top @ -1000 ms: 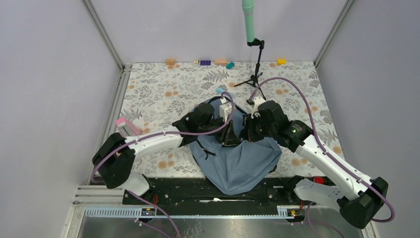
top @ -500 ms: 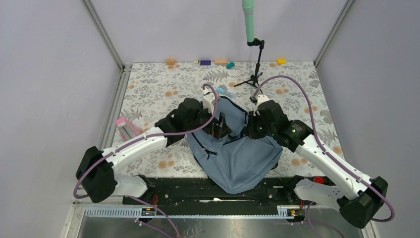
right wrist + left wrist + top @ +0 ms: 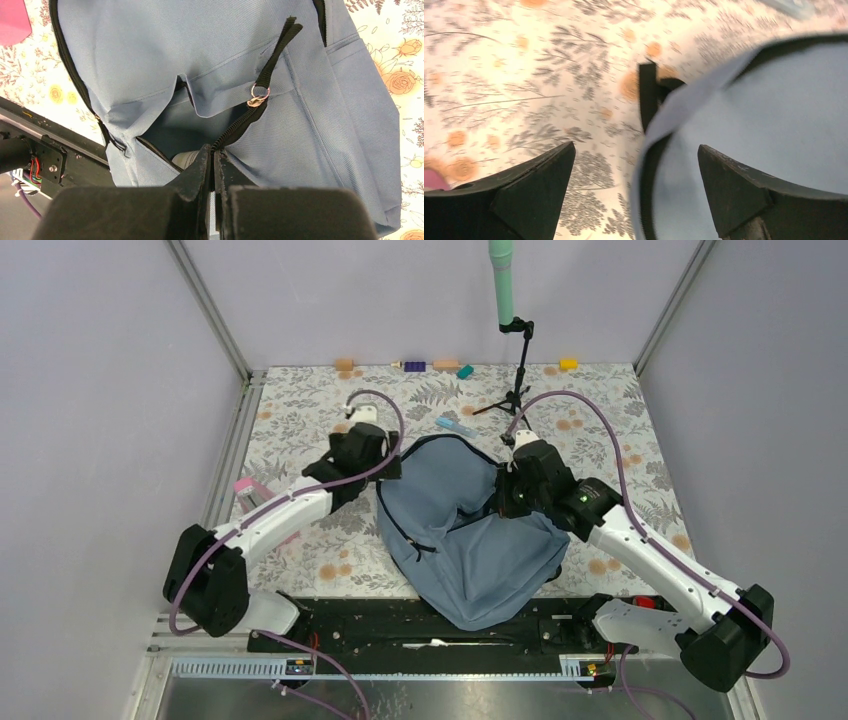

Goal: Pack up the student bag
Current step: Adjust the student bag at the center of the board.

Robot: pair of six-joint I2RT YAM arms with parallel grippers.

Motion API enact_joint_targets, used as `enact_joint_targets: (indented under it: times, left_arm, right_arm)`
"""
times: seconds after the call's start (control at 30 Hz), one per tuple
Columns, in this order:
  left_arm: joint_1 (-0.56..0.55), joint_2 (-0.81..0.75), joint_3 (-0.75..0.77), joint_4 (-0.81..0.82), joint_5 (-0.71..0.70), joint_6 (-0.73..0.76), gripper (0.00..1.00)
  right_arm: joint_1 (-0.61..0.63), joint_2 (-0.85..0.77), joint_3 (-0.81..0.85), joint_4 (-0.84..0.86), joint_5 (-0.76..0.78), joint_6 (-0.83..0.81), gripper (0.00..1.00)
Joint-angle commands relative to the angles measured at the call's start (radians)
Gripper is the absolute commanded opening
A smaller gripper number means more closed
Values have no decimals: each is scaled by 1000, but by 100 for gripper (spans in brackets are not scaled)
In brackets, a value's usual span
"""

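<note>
Left claw (image 3: 388, 468) withdrew toward upper left, now released and empty | right claw (image 3: 503, 496) clenched on open zipper edge (image 3: 234, 126) of soft grey-blue fabric student bag (image 3: 470, 555) | bag mid-frame, long axis upper-to-lower; just right of left claw; right arm nearer

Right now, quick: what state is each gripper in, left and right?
Left gripper: open wide, holding nothing.
Right gripper: closed on the student bag, pinching it at the zipper of its opening.
</note>
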Motion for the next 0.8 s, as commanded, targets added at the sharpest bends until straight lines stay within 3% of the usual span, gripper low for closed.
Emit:
enact_joint_targets:
  times: [0.0,0.13,0.27,0.37,0.47,0.57,0.63,0.67,0.77]
  left_arm:
    - [91,-43,-15,30,-57,-36,99]
    - [134,-11,-68,110,149,-79,99]
    - [142,39,-61,119,201,-93,99]
    - [148,60,-78,168,296,-96,91]
    - [148,59,-105,224,381,-100,65]
    - [149,36,-126,234,384,-100,25]
    - [149,-7,-151,219,366,-102,5]
    - [149,-38,-171,203,349,-106,0]
    - [148,-164,-235,147,330,-157,0]
  right_arm:
    - [0,20,47,109,24,-7,0]
    - [0,47,62,119,10,-14,0]
    - [-1,71,78,123,15,-21,0]
    - [-1,87,84,136,12,-23,0]
    - [-1,105,93,153,12,-31,0]
    - [-1,136,119,165,16,-55,0]
    - [-1,164,145,168,29,-83,0]
    - [-1,179,165,169,38,-99,0]
    - [0,228,214,175,72,-148,0]
